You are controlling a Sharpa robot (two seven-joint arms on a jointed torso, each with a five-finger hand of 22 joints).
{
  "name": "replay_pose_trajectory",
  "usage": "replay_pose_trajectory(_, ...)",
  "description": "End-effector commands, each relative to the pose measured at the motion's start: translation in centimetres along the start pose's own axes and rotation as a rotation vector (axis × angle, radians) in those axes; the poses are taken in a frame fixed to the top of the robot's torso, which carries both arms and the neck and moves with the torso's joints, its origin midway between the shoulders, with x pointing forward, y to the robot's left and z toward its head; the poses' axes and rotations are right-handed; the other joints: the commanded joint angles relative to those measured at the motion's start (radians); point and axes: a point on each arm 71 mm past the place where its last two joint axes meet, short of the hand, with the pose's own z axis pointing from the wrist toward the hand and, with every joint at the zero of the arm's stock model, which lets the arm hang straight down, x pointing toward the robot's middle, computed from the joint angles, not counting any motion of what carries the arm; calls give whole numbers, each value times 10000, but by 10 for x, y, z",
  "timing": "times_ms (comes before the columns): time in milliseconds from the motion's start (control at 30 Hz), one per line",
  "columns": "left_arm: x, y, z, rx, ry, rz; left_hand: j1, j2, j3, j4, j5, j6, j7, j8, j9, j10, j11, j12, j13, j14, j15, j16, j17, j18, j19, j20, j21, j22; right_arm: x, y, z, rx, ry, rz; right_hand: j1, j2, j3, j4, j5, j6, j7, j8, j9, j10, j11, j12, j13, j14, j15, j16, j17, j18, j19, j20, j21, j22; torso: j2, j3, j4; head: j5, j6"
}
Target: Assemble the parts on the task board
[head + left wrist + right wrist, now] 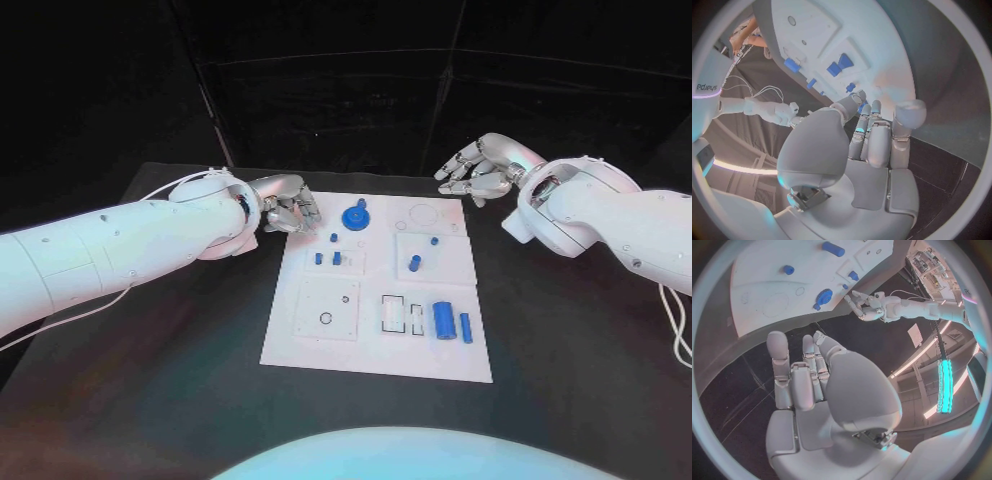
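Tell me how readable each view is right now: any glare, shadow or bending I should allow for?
Head view: the task board is evenly lit, blue parts crisp, black table around it dark. Left wrist view: fisheye curves the board's edges; the left hand covers the middle. Right wrist view: same bending, with bright room lights at the rim beside the right hand.

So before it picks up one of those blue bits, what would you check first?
1. Left robot hand empty: ok, it holds nothing, fingers loosely curled by the board's edge.
2. Right robot hand empty: ok, nothing in it, off the board's far corner.
3. Board unobstructed: ok, neither hand covers the parts.
4. Parts in sight: ok, the round blue piece, the small pegs and the two long cylinders lie apart from each other.
5. Which slot suits which part: cannot tell from here.
6. Board fixed to the table: cannot tell.
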Motion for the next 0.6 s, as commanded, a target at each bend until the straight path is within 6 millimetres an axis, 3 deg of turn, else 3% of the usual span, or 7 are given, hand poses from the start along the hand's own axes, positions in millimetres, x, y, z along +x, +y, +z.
replay_pose_trajectory(33, -13, -2, -5, 736, -1397, -2680, -85, 0, 26, 89, -37, 194, 51, 88, 18, 126, 2, 45, 4, 64, 80, -179, -263, 138, -162, 62, -441, -405, 2, 3, -3, -263, 400, -1346, -135, -252, 438, -152, -60, 191, -54, -131, -9, 324, -29, -500, -450, 413, -88, -48, 11, 121, 69, -33, 23, 64, 5, 5, -11, -150, 64)
replay_pose_trajectory(100, -18, 1, -11, 1000, -1796, -4162, -73, 33, 63, 105, -32, 360, 103, 154, 19, 169, 34, 46, -8, -242, 107, -627, -1117, 290, -502, 89, -1300, -1187, 4, 3, -6, -372, 462, -1940, -258, -334, 590, -178, -96, 295, -56, -163, 1, 352, -26, -751, -633, 418, -89, -50, 18, 107, 78, -22, 31, 82, -4, 8, -6, -249, 92)
replay_pose_trajectory(267, -21, -1, -21, 1722, -2231, -6985, -65, 99, 87, 140, -30, 437, 110, 180, -5, 349, 8, 151, 10, -557, 100, -1032, -1851, 431, -855, 97, -2081, -1863, 13, 3, -14, -608, 630, -3045, -483, -487, 756, -165, -173, 350, -31, -251, -1, 324, 34, -1190, -923, 416, -49, -68, 0, 105, 74, 5, 23, 77, 8, -9, -5, -511, 189)
replay_pose_trajectory(333, -21, -3, -25, 2024, -2321, -7940, -55, 113, 78, 149, -25, 424, 121, 168, -24, 345, 18, 169, 3, -857, 116, -1368, -2429, 553, -1214, 111, -2833, -2512, 17, 3, -16, -701, 689, -3473, -577, -562, 820, -152, -197, 336, -10, -303, -4, 268, 73, -1408, -1057, 414, -19, -77, -11, 104, 66, 27, 11, 60, 6, -2, -12, -591, 219)
replay_pose_trajectory(467, -20, -9, -31, 2568, -2404, -9146, -71, 128, 14, 179, -25, 420, 118, 165, -34, 375, 18, 235, 10, -1228, 129, -1743, -3081, 582, -1463, 132, -3165, -2739, 28, 3, -21, -794, 798, -4182, -803, -779, 885, -99, -275, 245, 20, -445, -12, -17, 173, -1818, -1345, 402, 58, -110, -57, 111, 39, 89, -37, -7, 8, -12, -9, -773, 307)
replay_pose_trajectory(600, -18, -14, -34, 2892, -2389, -9629, -94, 133, -33, 203, -28, 428, 118, 171, -34, 379, 20, 261, 11, -1371, 136, -1876, -3314, 582, -1539, 141, -3246, -2781, 35, 3, -23, -824, 896, -4528, -916, -946, 926, -79, -312, 121, 83, -579, -17, -267, 275, -2096, -1581, 392, 135, -135, -92, 118, 21, 156, -80, -68, 7, -18, -4, -868, 353)
